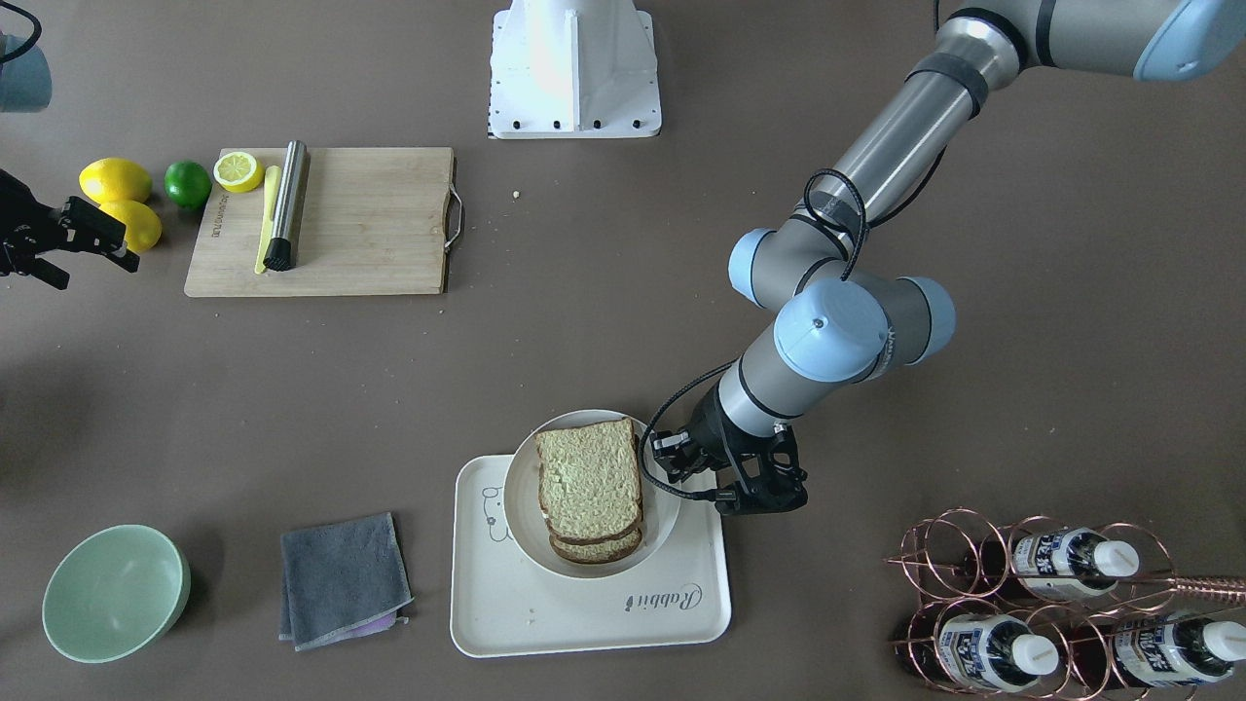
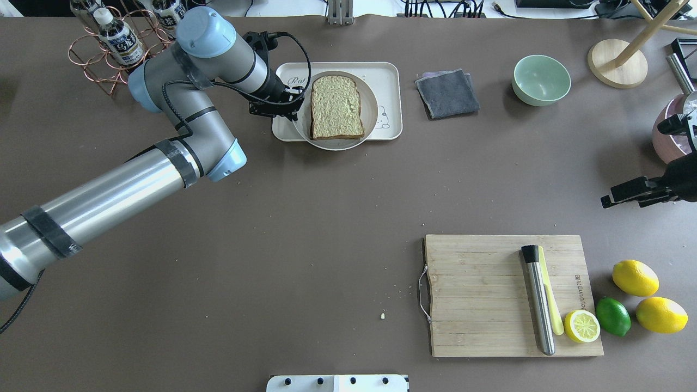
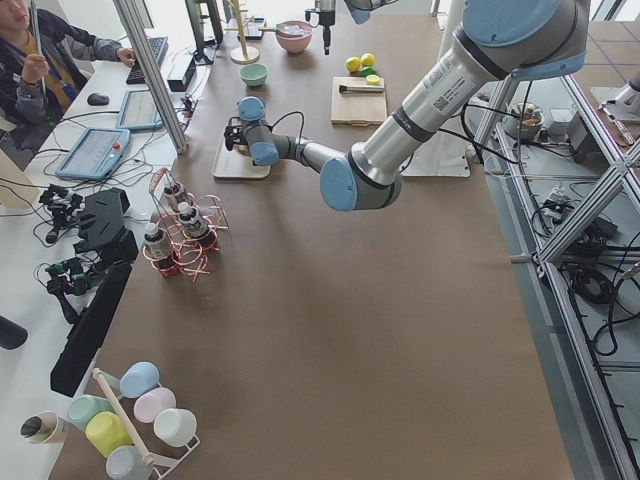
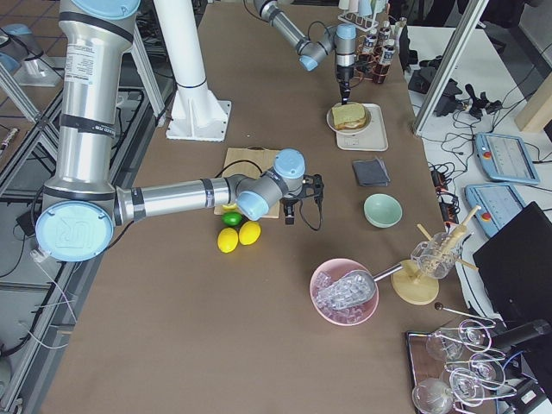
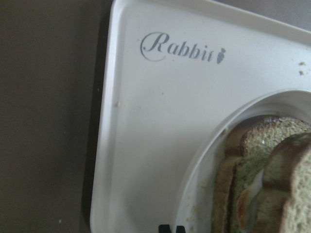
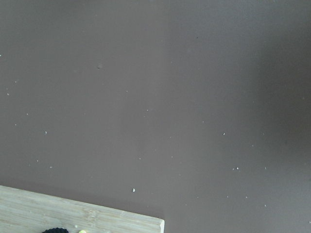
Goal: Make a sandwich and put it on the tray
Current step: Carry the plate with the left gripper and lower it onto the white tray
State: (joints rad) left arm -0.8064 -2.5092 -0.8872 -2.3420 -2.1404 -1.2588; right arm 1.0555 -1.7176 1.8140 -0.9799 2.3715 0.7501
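The sandwich (image 1: 589,477) is two bread slices stacked on a round white plate (image 1: 523,506). A bit of egg (image 5: 248,199) shows between the slices in the left wrist view. The plate rests on the cream tray (image 1: 584,623) with the "Rabbit" script, and overhangs its edge on the robot's side. My left gripper (image 1: 672,467) points down at the plate's rim, its tips close together on it; it also shows in the left wrist view (image 5: 171,228). My right gripper (image 2: 607,200) hangs open and empty near the lemons, far from the tray.
A wooden cutting board (image 1: 360,224) holds a steel tool and a lemon half, with lemons and a lime (image 1: 187,183) beside it. A grey cloth (image 1: 341,579) and a green bowl (image 1: 115,592) lie beside the tray. A copper bottle rack (image 1: 1051,604) stands close to my left arm.
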